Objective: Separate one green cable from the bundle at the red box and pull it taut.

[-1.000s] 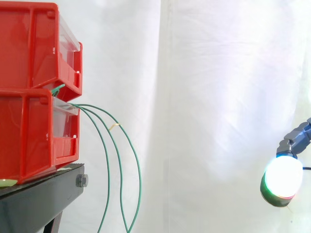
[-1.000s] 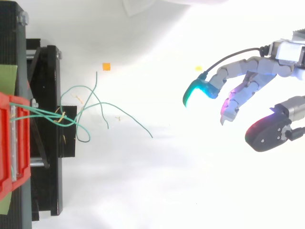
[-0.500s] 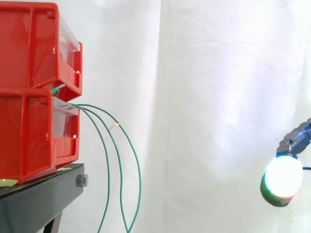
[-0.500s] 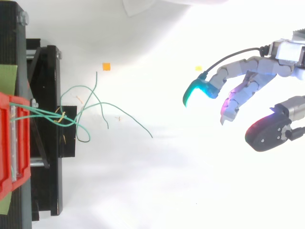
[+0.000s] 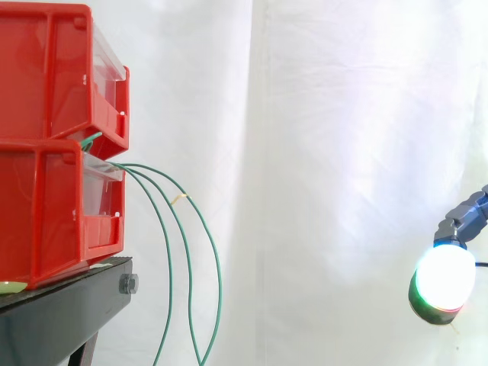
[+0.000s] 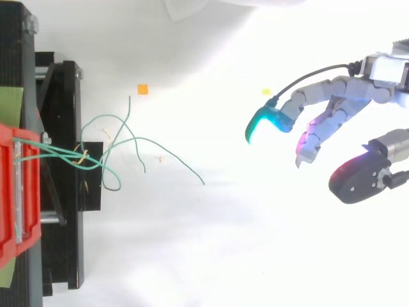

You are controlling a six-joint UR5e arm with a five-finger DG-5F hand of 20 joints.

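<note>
Green cables (image 5: pixel 219 282) drooping from the red box (image 5: pixel 46 206) look light and limp; the spread, empty hand (image 6: pixel 326 87) should pinch one below it.

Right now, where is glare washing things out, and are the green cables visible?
Top view: the floor is blown out white around the hand, but the green cables read clearly against it. Side view: the hand's glowing fingertip flares white before the bright curtain; the cables are distinct there.

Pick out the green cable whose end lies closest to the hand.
The cable reaching farthest from the red box toward the hand; the other two end nearer the stand.
</note>
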